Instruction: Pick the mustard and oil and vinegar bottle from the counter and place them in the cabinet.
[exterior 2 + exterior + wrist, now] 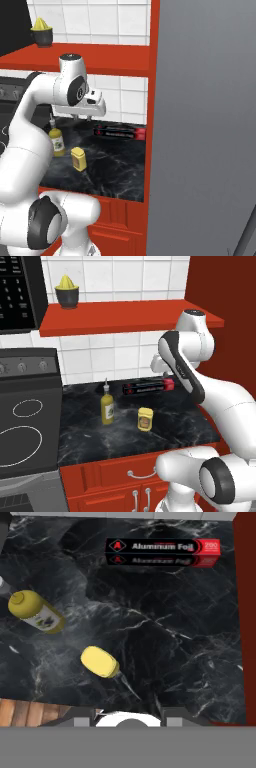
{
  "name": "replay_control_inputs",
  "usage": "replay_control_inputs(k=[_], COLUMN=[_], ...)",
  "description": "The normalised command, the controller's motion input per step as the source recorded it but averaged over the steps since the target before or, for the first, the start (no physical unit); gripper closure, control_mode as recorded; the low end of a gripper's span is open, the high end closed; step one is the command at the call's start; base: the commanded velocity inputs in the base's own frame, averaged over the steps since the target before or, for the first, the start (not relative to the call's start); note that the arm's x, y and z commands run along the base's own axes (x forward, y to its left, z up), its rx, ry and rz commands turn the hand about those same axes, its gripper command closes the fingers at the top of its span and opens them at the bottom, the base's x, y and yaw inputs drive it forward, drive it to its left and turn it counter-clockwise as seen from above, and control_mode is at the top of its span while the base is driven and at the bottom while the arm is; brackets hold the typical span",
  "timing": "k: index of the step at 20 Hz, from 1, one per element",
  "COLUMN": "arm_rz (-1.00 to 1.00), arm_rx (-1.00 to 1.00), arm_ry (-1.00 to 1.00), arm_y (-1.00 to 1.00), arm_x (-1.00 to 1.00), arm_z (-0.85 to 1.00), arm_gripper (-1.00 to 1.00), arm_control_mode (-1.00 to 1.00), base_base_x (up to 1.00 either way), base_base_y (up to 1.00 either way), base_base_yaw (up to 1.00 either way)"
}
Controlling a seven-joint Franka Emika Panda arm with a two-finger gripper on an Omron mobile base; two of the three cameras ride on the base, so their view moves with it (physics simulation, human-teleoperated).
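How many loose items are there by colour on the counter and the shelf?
Yellow: 3 (mustard, oil and vinegar bottle, juicer on dark bowl)
Black and red: 1 (aluminum foil box)
Total: 4

**Bystanders in the kitchen**

An aluminium foil box (162, 552), black with a red end, lies flat and lengthwise by the tiled wall (125, 276), well beyond the fingers. A yellow juicer on a dark bowl (67, 292) stands high above finger level, far off to their left. The black stovetop (25, 426) with white rings lies further left, under a dark microwave (17, 293).
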Motion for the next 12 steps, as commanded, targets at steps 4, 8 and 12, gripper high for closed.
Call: replay_control_inputs(k=[4,8,12], arm_rz=[0.00,0.00,0.00], arm_rx=[0.00,0.00,0.00], arm_ry=[0.00,-0.07,-0.10], arm_y=[0.00,0.00,0.00], arm_x=[-0.16,-0.47,-0.45], arm_z=[-0.01,-0.08,-0.15], arm_gripper=[-1.00,-1.00,-1.00], arm_control_mode=[-1.00,-1.00,-1.00], base_base_x=[0.00,0.00,0.00], base_base_y=[0.00,0.00,0.00], base_base_yaw=[0.00,0.00,0.00])
